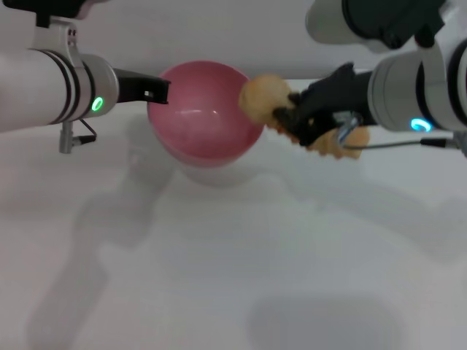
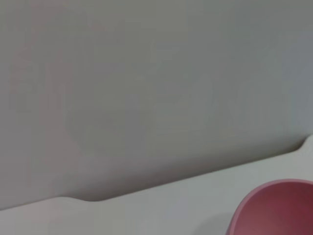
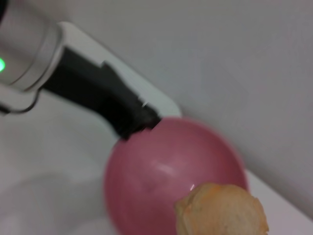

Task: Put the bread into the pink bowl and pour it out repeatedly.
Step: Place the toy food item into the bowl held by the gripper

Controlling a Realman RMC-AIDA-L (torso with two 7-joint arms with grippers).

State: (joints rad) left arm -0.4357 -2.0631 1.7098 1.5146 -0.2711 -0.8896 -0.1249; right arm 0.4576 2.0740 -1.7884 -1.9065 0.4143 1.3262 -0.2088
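Table: white surface (image 1: pixel 219 277) fills the near part of the head view, with soft shadows of the arms and bowl on it.
Left arm: white sleeve with a green light comes in from the left, raised above the table.
Left gripper: black fingers (image 1: pixel 157 92) are clamped on the left rim of the pink bowl; the right wrist view shows the same grip (image 3: pixel 139 120) from the other side.
Pink bowl: (image 1: pixel 206 117) held up off the table and tipped so its opening faces the head camera; its shadow lies on the table below. Inside looks bare. In the left wrist view only an arc of its rim (image 2: pixel 274 205) shows, in front of the table's far edge and a grey wall.
Bread: orange-brown loaf (image 1: pixel 266 100), one rounded end at the bowl's right rim, overlapping it; the other end pokes out past the right gripper. Its end also shows in the right wrist view (image 3: pixel 222 210) in front of the bowl (image 3: pixel 171 171).
Right gripper: black fingers (image 1: pixel 292 120) closed around the loaf's middle, holding it in the air just right of the bowl.
Right arm: white, blue light, reaching in from the right.
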